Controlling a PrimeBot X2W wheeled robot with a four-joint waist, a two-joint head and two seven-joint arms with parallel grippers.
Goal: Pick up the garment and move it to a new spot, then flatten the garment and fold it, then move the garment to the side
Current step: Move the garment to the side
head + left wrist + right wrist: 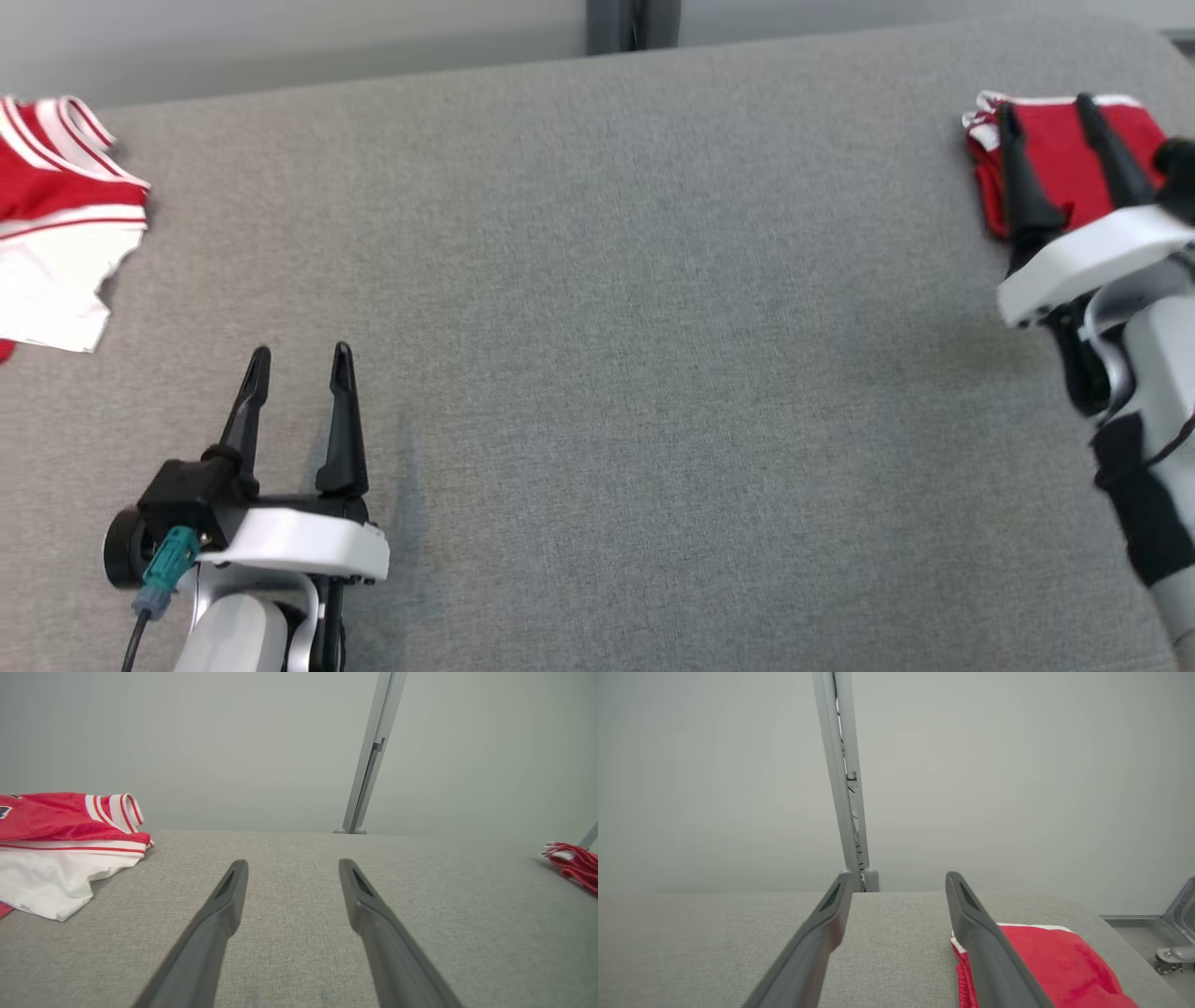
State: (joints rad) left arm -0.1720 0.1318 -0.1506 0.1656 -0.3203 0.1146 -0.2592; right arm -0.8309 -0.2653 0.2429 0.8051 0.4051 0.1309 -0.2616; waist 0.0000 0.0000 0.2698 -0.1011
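Head view: left hand (pixel 301 350) and right hand (pixel 1045 105) both open, empty; the right, by the folded garment (pixel 1064 154), could snag and unfold it if drawn back low.

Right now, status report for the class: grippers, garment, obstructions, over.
Left gripper open, empty. Right gripper open over folded red garment, far right, not gripping. Red-and-white jersey pile far left, out of the way.

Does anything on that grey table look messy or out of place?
Only the red and white clothes at the left edge of the table: they lie rumpled and uneven. The red garment at the far right looks neatly folded. Nothing looks spilled or damaged.
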